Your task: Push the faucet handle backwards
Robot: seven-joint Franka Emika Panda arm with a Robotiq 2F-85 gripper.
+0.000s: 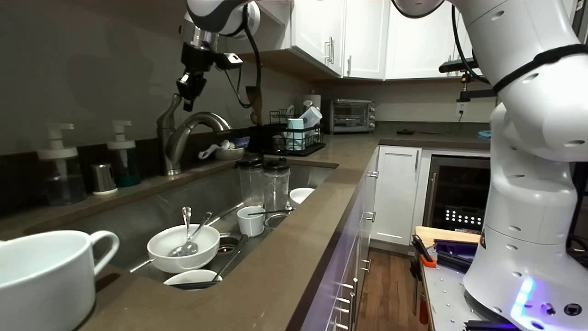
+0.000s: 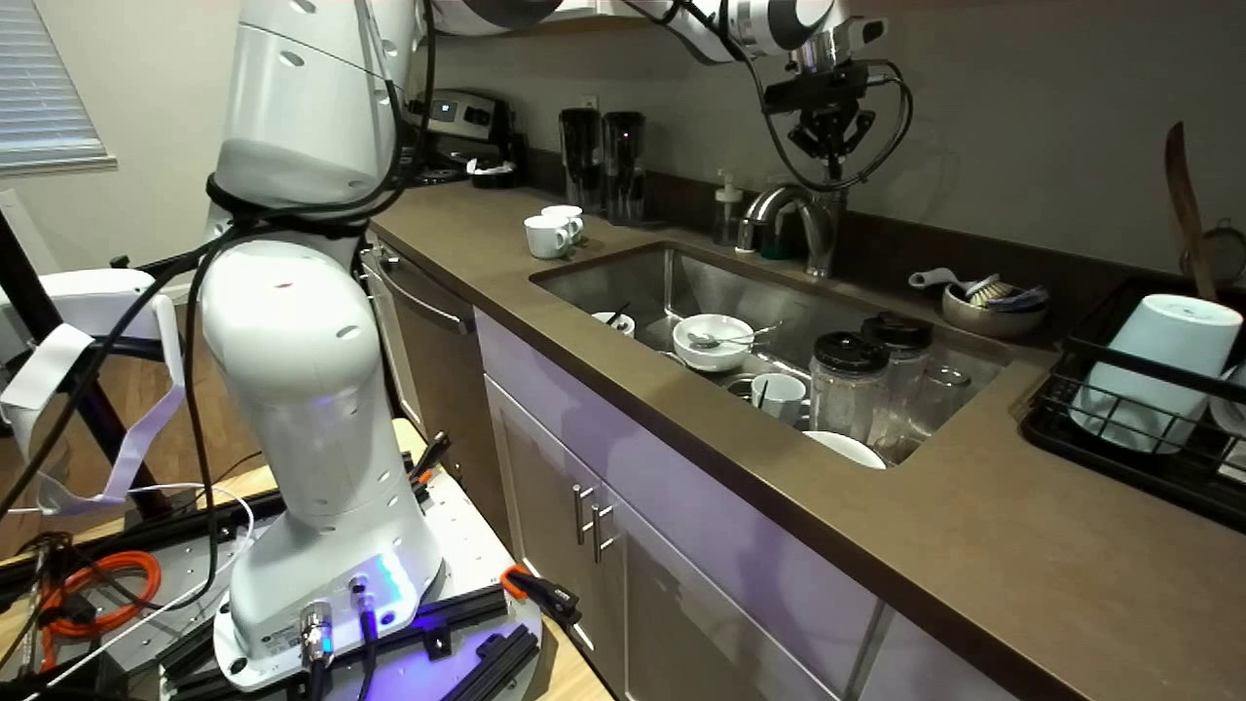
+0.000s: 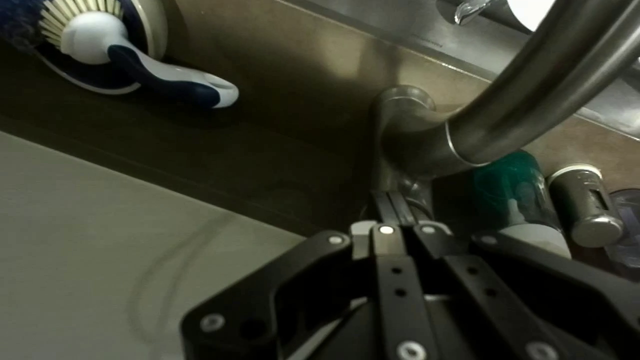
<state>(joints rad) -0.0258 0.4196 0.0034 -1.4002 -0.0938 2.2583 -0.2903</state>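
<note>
The faucet handle [image 1: 171, 112] rises as a thin brushed-metal lever from the body of the silver faucet, beside the arched spout [image 1: 202, 120]. In an exterior view my gripper [image 1: 189, 105] points down just at the lever's upper end, on the spout side. Whether it touches the lever I cannot tell. In the wrist view the gripper [image 3: 394, 202] has its two fingertips pressed together, nothing between them, over the faucet body [image 3: 397, 170]; they hide most of the handle there. In an exterior view the gripper [image 2: 834, 173] stands above the faucet, behind its spout [image 2: 779, 200].
Below the faucet lies a sink [image 2: 779, 282] with bowls, cups and lidded jars. Soap dispensers [image 1: 120, 156] stand along the wall, left of the faucet. A bowl with a brush [image 3: 170, 80] sits on its opposite side, near a black dish rack [image 2: 1119, 409]. The wall [image 3: 100, 260] is close behind.
</note>
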